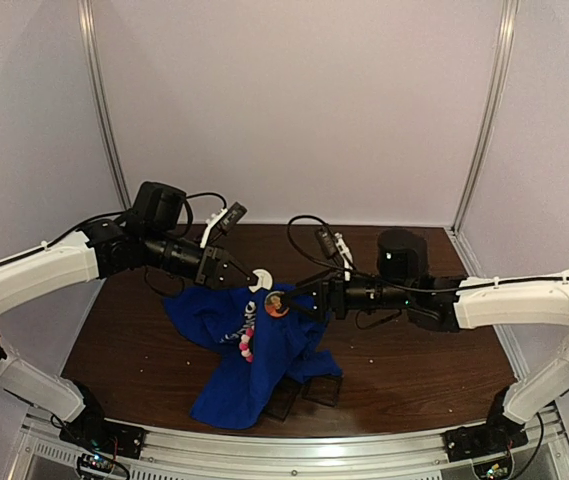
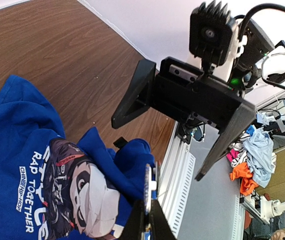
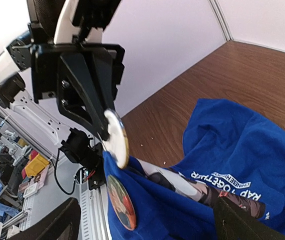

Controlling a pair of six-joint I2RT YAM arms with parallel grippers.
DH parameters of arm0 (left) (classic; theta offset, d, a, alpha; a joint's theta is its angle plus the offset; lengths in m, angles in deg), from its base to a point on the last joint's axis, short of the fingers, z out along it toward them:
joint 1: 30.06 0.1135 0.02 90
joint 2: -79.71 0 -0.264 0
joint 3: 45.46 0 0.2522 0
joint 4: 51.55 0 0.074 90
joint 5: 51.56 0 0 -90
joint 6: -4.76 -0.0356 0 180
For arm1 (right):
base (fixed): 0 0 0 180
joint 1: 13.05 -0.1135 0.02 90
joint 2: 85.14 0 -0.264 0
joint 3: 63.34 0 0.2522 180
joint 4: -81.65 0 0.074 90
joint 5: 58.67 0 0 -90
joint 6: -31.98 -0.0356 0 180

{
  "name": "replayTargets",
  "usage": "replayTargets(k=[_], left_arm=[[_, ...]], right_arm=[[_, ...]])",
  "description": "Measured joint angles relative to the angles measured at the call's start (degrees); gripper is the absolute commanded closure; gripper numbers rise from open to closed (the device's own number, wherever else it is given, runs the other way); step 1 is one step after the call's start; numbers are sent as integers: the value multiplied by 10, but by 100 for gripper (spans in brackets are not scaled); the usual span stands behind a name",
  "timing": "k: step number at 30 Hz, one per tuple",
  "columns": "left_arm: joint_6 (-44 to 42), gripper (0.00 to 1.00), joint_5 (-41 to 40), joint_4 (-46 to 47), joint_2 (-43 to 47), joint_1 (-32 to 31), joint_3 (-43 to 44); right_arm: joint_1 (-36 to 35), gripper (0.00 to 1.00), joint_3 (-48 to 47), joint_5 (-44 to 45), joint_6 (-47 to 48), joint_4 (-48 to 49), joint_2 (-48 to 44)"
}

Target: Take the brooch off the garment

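Note:
The blue garment (image 1: 234, 385) lies bunched on the table, only its top edge lifted a little. A round brooch (image 1: 277, 303) with an orange and dark picture sits pinned on the cloth near that edge, also clear in the right wrist view as the brooch (image 3: 119, 202). My right gripper (image 1: 299, 298) is open just right of it, its fingers (image 3: 57, 222) wide apart with the brooch ahead between them, untouched. My left gripper (image 1: 247, 277) is shut on a white round disc (image 3: 116, 137) with a metal rim at the shirt's top edge; this disc (image 2: 148, 187) shows edge-on in the left wrist view.
A pink and white print is on the shirt front. Two dark boxes (image 1: 304, 390) sit under the shirt's lower edge on the brown table (image 1: 414, 350). White walls close in the back and sides, and a metal rail (image 1: 314, 450) runs along the near edge.

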State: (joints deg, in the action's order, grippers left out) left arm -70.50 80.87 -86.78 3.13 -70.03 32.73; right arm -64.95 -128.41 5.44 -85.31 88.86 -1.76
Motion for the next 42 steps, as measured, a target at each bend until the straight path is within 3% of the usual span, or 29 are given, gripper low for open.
replayTargets(k=[6, 9, 14, 16, 20, 28, 42], left_arm=[[0, 100, 2, 0, 0, 0, 0], [-1, 100, 7, 0, 0, 0, 0], [-2, 100, 11, 0, 0, 0, 0], [-4, 100, 8, 0, 0, 0, 0], [-9, 100, -16, -5, 0, 0, 2], [-30, 100, -106, -45, -4, 0, 26], [-64, 100, -144, -82, -20, -3, 48]], right_arm=[[-22, 11, 12, 32, 18, -15, 16], [-24, 22, 11, 32, 23, -15, 29], [-24, 53, -2, 18, 26, -10, 57], [-24, 72, -7, 11, 28, -5, 63], [-24, 100, -8, -10, 15, 17, 64], [-24, 100, -8, -32, -19, 80, 64], [-24, 100, -8, -23, -54, 136, 75]])
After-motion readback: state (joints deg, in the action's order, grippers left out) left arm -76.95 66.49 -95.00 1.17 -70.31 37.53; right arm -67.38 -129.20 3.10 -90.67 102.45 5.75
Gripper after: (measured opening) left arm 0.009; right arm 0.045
